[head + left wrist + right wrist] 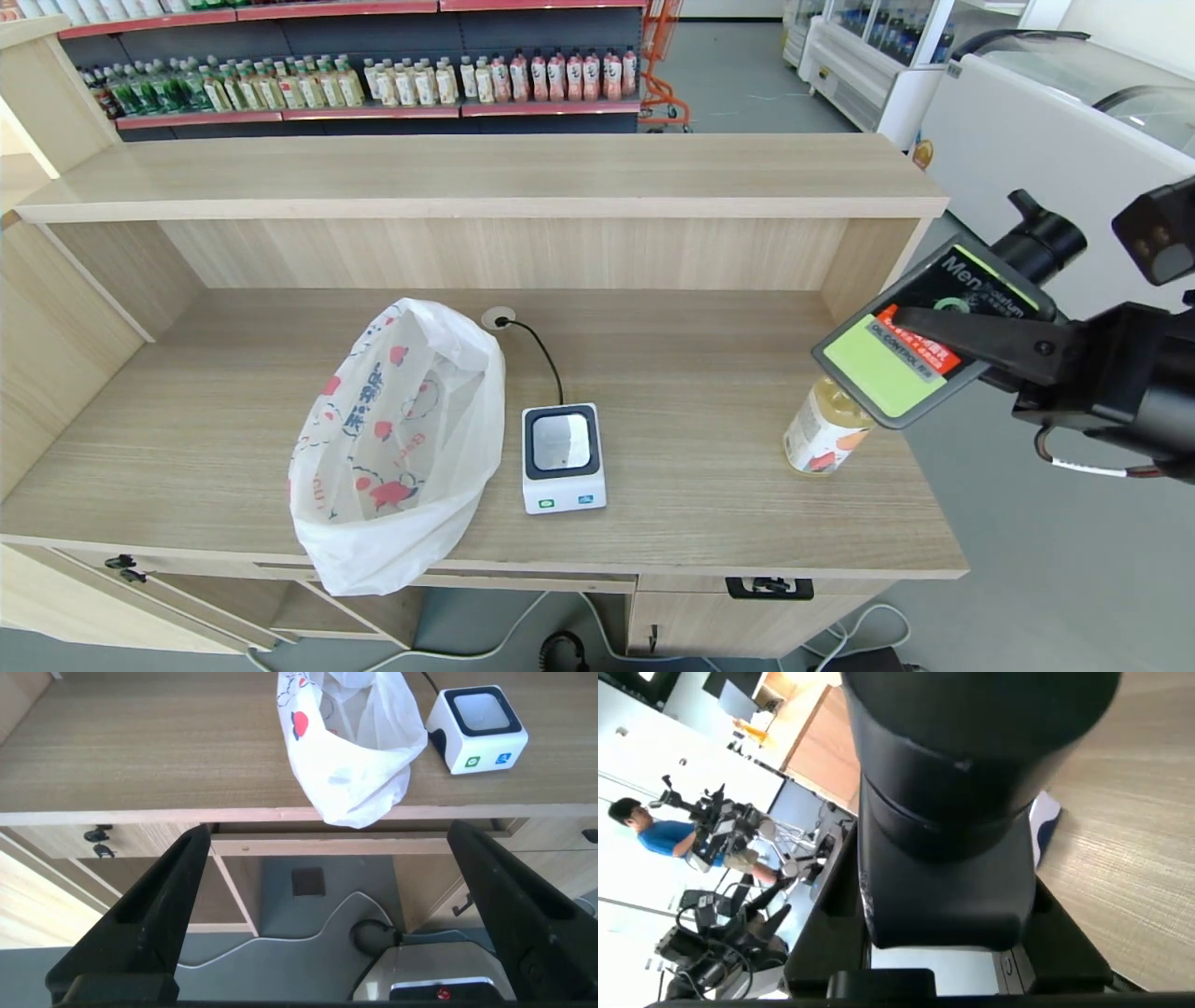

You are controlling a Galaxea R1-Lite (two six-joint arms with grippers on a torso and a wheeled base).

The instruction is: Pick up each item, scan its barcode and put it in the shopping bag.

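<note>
probably light and a little squashy, the black tube (pixel 878 369) is clamped mid-body by the right hand (pixel 910 329); left hand (pixel 329 838) gapes open.

There is one plastic shopping bag (pixel 392 448), one barcode scanner (pixel 561 457), one drink bottle (pixel 823 437) and one black tube (pixel 879 366).
</note>
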